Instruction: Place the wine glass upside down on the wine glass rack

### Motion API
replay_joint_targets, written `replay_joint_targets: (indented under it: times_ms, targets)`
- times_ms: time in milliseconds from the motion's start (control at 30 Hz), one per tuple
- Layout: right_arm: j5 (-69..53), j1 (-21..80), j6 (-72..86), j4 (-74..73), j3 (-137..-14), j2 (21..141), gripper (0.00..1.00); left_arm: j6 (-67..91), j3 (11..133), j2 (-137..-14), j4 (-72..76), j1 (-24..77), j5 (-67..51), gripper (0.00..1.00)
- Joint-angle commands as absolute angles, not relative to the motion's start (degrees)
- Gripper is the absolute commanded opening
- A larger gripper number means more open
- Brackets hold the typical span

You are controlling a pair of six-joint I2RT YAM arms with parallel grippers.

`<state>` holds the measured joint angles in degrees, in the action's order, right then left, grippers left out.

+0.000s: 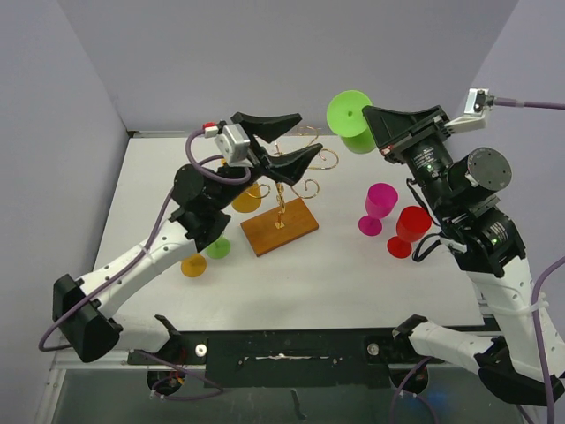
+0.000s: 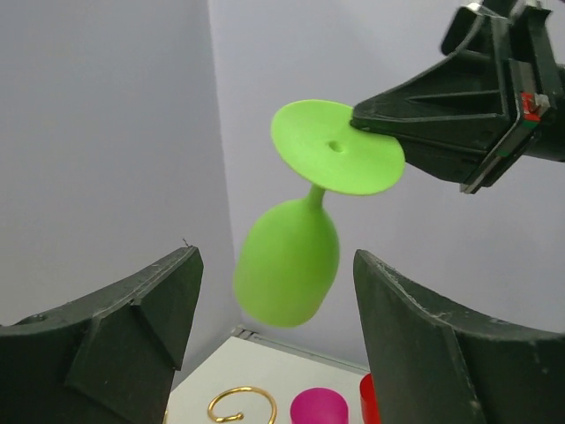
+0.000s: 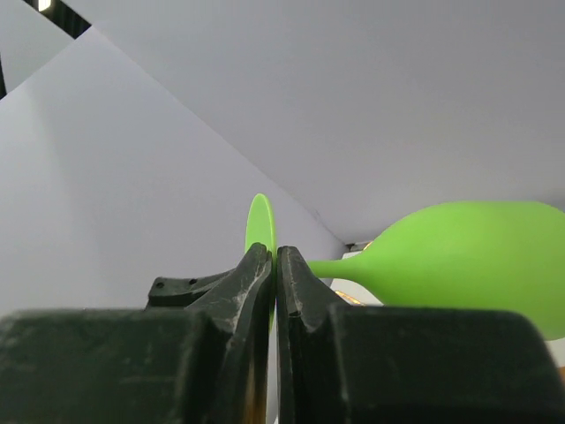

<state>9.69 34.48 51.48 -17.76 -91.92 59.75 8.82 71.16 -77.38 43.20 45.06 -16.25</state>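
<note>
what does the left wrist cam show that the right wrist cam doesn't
Only the left wrist view: the left gripper open and empty, the right gripper seen from outside, a gold spiral of the wine glass rack, and the tops of a magenta glass and a red glass below. Only the right wrist view: the glass's foot edge-on, pinched between the right gripper's shut fingers. Both: the green wine glass, held by its foot against grey walls.
</note>
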Motion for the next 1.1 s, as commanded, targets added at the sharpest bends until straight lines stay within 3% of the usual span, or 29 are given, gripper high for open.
replay_joint_targets:
  times_ms: [0, 267, 433, 733, 1067]
  targets:
    - [19.09, 34.36, 42.93, -11.72, -92.47, 58.6, 0.0, 6.71, 69.43, -70.44, 36.4, 43.48, -4.95, 0.69]
    - [22.53, 32.56, 37.79, -8.84, -88.41, 60.9, 0.0, 5.25, 58.38, -52.13, 25.87, 39.3, 11.38, 0.69]
    - [12.74, 25.66, 40.55, -8.34, -87.19, 64.44, 0.0, 2.37, 52.73, -43.9, 20.87, 37.48, 17.92, 0.69]
    - [1.34, 20.55, 42.44, -6.73, -83.94, 68.74, 0.0, -2.41, 40.22, -35.45, 26.78, 37.3, 31.94, 0.68]
    - [-12.06, 18.32, 49.48, -5.8, -83.6, 74.43, 0.0, -0.2, 38.6, -30.14, 25.83, 38.8, 33.89, 0.68]
